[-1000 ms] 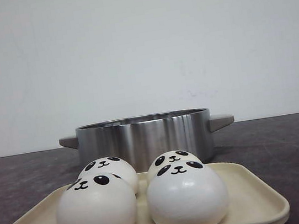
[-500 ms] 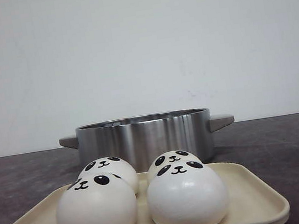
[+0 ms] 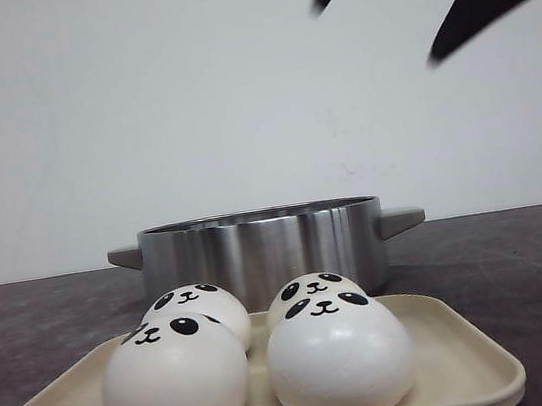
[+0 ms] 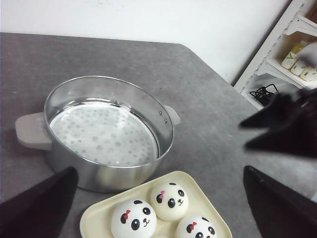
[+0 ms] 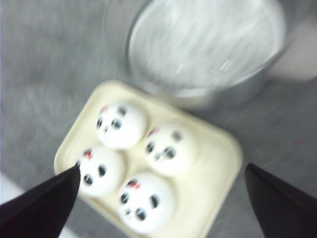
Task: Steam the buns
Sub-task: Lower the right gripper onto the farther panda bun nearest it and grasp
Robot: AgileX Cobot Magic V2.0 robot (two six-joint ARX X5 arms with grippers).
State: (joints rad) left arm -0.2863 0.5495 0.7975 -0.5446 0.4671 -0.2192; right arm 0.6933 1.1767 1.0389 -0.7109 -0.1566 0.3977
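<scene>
Though faces front, pink bows overhead.

Four buns on tray

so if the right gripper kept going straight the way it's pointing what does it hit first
Most likely the buns on the tray: the blurred right wrist view looks down on all four between the right gripper's open fingertips. Which bun comes first is unclear.

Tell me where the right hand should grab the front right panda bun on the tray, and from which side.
Judging by its shape, come straight down from above and pinch the round white panda-faced bun across its widest middle, fingers left and right. Its neighbour sits close on the left, so the open right hand needs care there.
</scene>
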